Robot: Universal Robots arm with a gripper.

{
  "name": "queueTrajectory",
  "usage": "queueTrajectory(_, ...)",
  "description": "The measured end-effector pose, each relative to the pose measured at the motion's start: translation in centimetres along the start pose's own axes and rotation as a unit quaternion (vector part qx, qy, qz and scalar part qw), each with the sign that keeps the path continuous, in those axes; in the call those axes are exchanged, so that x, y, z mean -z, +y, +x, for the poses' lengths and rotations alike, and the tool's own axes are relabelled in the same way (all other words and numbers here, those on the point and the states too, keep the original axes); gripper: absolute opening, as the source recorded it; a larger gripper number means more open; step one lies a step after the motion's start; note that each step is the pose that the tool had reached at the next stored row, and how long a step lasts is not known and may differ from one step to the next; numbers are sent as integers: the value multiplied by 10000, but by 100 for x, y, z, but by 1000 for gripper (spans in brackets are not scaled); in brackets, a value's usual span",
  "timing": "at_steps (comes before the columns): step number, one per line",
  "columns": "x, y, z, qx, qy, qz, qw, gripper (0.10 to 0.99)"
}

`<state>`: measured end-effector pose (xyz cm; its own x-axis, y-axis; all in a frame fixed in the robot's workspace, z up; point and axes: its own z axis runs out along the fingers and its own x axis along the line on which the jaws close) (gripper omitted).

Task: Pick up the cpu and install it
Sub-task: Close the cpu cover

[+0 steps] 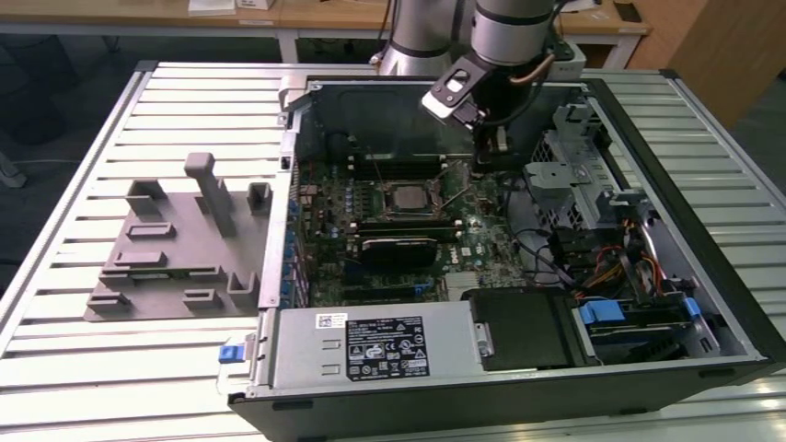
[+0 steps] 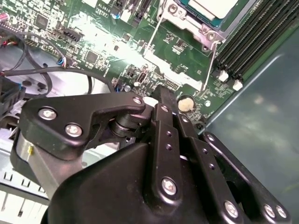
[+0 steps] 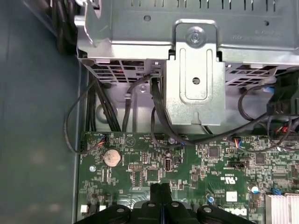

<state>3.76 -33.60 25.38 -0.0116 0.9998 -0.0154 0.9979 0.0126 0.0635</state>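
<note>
The cpu (image 1: 406, 196), a small square chip with a pale silver top, lies in the socket on the green motherboard (image 1: 479, 244) inside the open computer case. In the second wrist view the cpu (image 2: 212, 5) sits inside the socket's metal frame, and a thin wire lever (image 2: 211, 60) runs from the frame toward my gripper. My gripper (image 1: 494, 158) hangs low over the board, to the exterior view's right of the socket and close to the lever's free end. Its black fingers are shut with nothing between them in both wrist views (image 2: 162, 95) (image 3: 160, 190). A coin battery (image 3: 111, 157) lies nearby.
A grey holder block (image 1: 172, 249) stands on the slatted table at the exterior view's left. In the case are a metal drive cage (image 3: 196, 70), black cables (image 3: 154, 112), a power supply (image 1: 368, 345) and a black module (image 1: 396, 249). The case wall (image 2: 261, 116) is close by.
</note>
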Motion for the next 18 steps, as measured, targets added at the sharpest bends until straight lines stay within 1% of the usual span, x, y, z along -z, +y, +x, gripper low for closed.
queueTrajectory(10, -181, 4, 3, 0, 0, 0, 10000, 106)
queueTrajectory(15, -200, 0, 3, 0, -1, 0, 10000, 106)
queueTrajectory(18, -202, -20, 3, 0, 0, 0, 10000, 106)
